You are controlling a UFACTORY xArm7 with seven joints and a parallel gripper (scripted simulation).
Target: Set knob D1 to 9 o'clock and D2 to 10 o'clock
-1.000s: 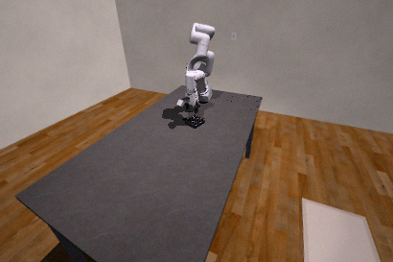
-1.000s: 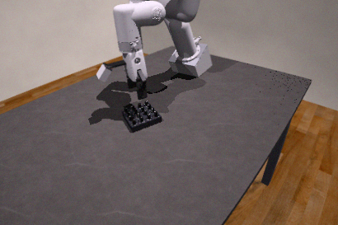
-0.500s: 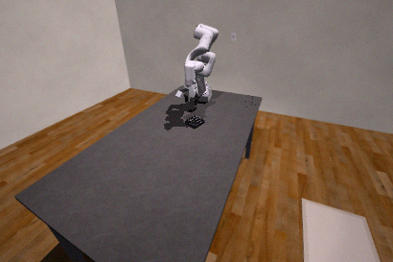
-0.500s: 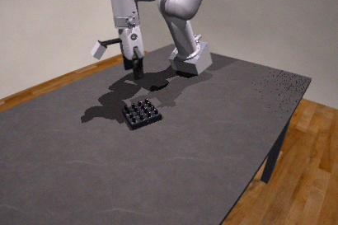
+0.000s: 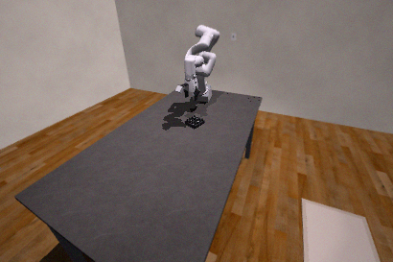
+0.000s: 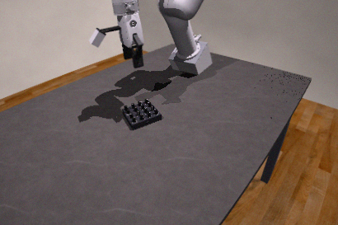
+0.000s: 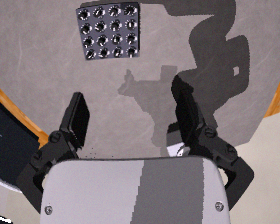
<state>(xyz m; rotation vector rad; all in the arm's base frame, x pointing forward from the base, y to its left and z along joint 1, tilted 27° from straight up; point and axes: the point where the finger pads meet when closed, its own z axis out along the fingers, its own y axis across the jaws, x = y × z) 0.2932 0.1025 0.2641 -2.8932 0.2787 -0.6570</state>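
The gripper is spread all the way out, jaws wide apart with nothing between them but bare table top. In the wrist view you can see both black fingers angled outward from the grey gripper body. From the exterior camera the gripper hangs well above the table, pointing straight down, with a little grey camera block sticking out on a bar to one side of the wrist.

The knob box sits on the dark grey table, well below the fingers and not touching them. It's a small black square with a four by four grid of knobs, flat on the table. In the wrist view the knob box is up in the top left of the picture, clear of both fingers. The white lines on the knobs are too small for me to read, so no idea which hours they point at.

Placement wise, the box is towards the far end of the table, near the arm's grey base block, which is mounted by the far edge. From the top camera the knob box sits just in front of the white xArm, sort of midway between the two long edges. The arm's shadow falls across the table around the box.
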